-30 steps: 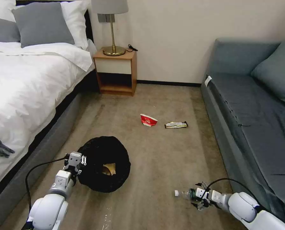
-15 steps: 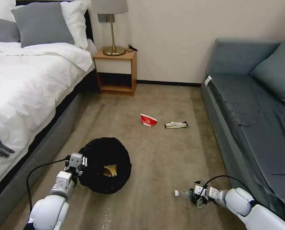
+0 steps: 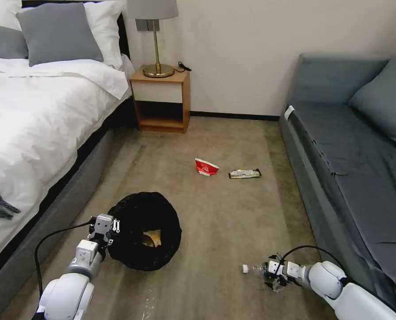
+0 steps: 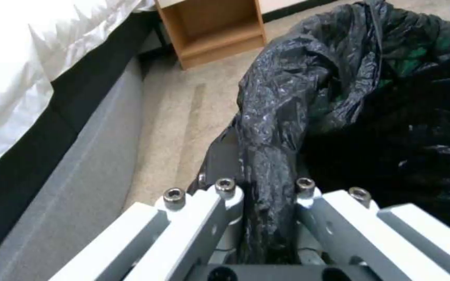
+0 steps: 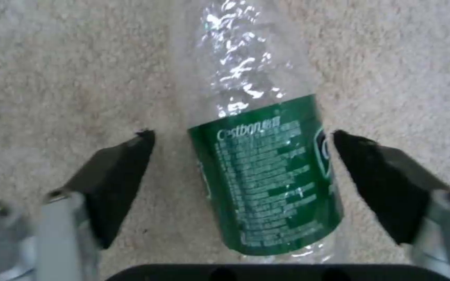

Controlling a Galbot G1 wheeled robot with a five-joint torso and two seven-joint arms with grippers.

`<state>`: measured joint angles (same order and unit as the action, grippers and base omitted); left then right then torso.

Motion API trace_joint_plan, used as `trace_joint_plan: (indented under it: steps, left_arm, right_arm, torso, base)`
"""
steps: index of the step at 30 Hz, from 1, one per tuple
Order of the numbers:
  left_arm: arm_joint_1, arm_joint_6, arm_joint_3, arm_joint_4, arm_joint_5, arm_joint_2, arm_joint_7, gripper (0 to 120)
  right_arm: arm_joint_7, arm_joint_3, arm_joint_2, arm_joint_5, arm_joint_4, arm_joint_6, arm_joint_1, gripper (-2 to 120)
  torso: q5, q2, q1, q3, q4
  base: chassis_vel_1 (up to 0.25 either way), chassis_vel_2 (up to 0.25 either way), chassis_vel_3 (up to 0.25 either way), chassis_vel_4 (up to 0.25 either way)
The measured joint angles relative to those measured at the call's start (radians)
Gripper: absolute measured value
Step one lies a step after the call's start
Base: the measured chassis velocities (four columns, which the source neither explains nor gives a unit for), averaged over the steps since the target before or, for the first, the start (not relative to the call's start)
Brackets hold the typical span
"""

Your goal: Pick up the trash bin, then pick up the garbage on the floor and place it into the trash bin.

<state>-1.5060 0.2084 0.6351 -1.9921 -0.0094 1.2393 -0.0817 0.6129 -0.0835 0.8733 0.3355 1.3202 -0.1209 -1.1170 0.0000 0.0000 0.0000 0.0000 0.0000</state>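
The trash bin (image 3: 138,213), draped in a crinkly black bag, is held up off the carpet beside the bed. My left gripper (image 3: 104,226) is shut on its near rim, and in the left wrist view the black plastic (image 4: 287,101) is pinched in the left gripper (image 4: 264,185). A crumpled brown paper bag (image 3: 152,237) lies inside. The clear green-labelled bottle (image 3: 254,269) lies on the floor at the front right. My right gripper (image 3: 273,276) is open around it, its label (image 5: 266,175) between the dark fingers (image 5: 115,183). A red-and-white cup (image 3: 206,167) and a pale yellowish wrapper (image 3: 245,174) lie farther off.
A bed (image 3: 33,120) runs along the left and a grey sofa (image 3: 353,169) along the right. A wooden nightstand (image 3: 161,100) with a lamp stands at the back wall. Open carpet lies between the bin and the bottle.
My right arm has sunk lower and its gripper has slid a little further along the bottle. The left gripper and the bin have barely shifted.
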Motion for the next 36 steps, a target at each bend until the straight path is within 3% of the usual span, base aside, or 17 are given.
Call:
trace_joint_plan:
  steps: [18, 23, 36]
  left_arm:
    - [-0.004, -0.007, 0.002, 0.008, -0.004, -0.003, -0.002, 4]
    - [-0.005, -0.014, 0.003, 0.011, -0.007, -0.003, -0.003, 4]
    - [0.009, -0.02, 0.007, 0.03, -0.027, -0.016, 0.001, 4]
  right_arm:
    - [0.005, -0.032, 0.007, 0.015, -0.004, 0.008, -0.021, 25]
    - [0.003, -0.043, 0.01, 0.018, 0.001, 0.008, -0.029, 16]
    - [-0.001, -0.086, 0.022, 0.029, 0.023, 0.005, -0.044, 16]
  torso:
    - [-0.0002, 0.0, 0.0, 0.0, 0.0]
    - [0.0, 0.0, 0.0, 0.0, 0.0]
    - [0.0, 0.0, 0.0, 0.0, -0.0001]
  base:
    - [0.0, 0.0, 0.0, 0.0]
    - [0.0, 0.0, 0.0, 0.0]
    - [0.0, 0.0, 0.0, 0.0]
